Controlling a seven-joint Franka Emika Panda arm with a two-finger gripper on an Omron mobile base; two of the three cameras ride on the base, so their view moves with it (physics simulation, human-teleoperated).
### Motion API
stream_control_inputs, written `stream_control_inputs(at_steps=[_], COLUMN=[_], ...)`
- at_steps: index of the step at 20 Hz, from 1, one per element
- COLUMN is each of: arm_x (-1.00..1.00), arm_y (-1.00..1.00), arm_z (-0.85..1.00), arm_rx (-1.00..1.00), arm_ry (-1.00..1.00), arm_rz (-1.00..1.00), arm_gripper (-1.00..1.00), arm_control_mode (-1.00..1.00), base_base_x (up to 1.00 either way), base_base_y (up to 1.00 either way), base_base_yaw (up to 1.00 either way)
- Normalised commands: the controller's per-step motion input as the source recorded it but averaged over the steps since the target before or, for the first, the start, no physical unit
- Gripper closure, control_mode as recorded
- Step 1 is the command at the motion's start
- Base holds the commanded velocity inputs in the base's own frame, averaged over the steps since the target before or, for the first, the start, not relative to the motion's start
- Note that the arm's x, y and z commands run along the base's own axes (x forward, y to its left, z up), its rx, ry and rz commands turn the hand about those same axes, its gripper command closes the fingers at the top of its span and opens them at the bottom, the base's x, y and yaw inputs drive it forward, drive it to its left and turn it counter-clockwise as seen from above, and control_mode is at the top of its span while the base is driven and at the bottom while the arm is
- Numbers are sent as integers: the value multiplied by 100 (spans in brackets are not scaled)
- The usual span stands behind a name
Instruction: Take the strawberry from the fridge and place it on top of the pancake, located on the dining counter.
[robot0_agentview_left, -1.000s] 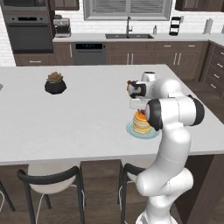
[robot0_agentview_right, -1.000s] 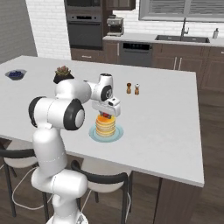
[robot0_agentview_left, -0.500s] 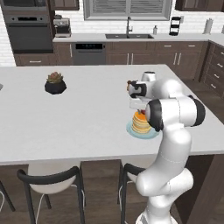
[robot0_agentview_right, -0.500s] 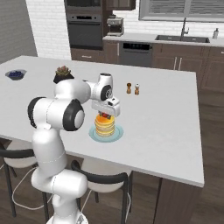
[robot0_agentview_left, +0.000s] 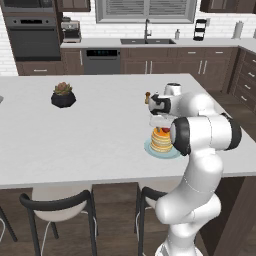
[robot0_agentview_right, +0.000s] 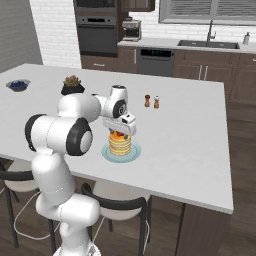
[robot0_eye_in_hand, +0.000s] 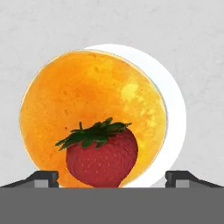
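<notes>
I'm holding the gripper (robot0_eye_in_hand: 112, 177) just above the pancake (robot0_eye_in_hand: 92, 113), its 2 fingers spread wide, clear of the strawberry (robot0_eye_in_hand: 101, 159) and gripping nothing. The berry is sitting on the syrupy top, where it belongs, on the counter (robot0_agentview_left: 75, 145).

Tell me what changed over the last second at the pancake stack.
The pincer has opened: its fingertips now stand wide apart, clear of the strawberry, which sits released on the pancake. The arm has kept its place above the plate. The potted plant and the two shakers on the dining counter have not moved.
</notes>
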Motion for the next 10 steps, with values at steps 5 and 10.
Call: stream_control_inputs(at_steps=[5, 10], arm_x=[-1, -7], arm_y=[0, 0], arm_z=[61, 31], arm_rx=[0, 0], arm_ry=[-4, -7], arm_rz=[0, 0], arm_gripper=[-100, -100], arm_control_mode=[-100, -100], base_base_x=[0, 0], base_base_y=[0, 0], base_base_yaw=[0, 0])
